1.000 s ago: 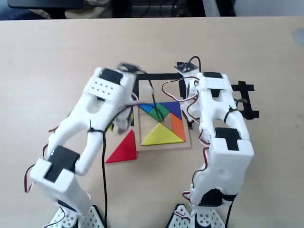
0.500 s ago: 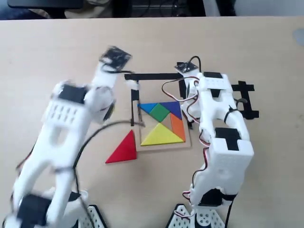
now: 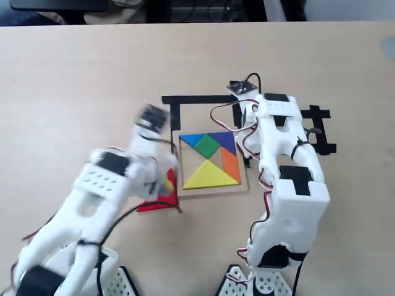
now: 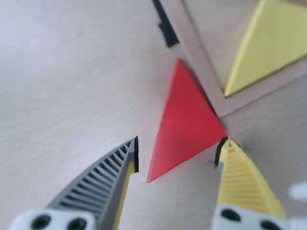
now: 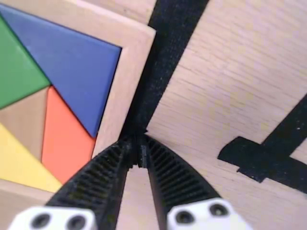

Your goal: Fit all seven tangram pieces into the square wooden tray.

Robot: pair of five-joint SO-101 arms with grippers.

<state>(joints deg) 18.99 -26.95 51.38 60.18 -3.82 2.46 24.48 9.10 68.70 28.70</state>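
The left gripper [image 4: 178, 143], spread, straddles the red triangle [image 4: 184, 120] beside the tray [image 4: 194, 52].

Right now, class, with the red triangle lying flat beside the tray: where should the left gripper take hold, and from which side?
From straight above, probably, since the red triangle lies flat on the table. Pinch its thin edges: one finger on the long edge facing away from the tray, the other at the opposite corner. The open left gripper straddles it so.
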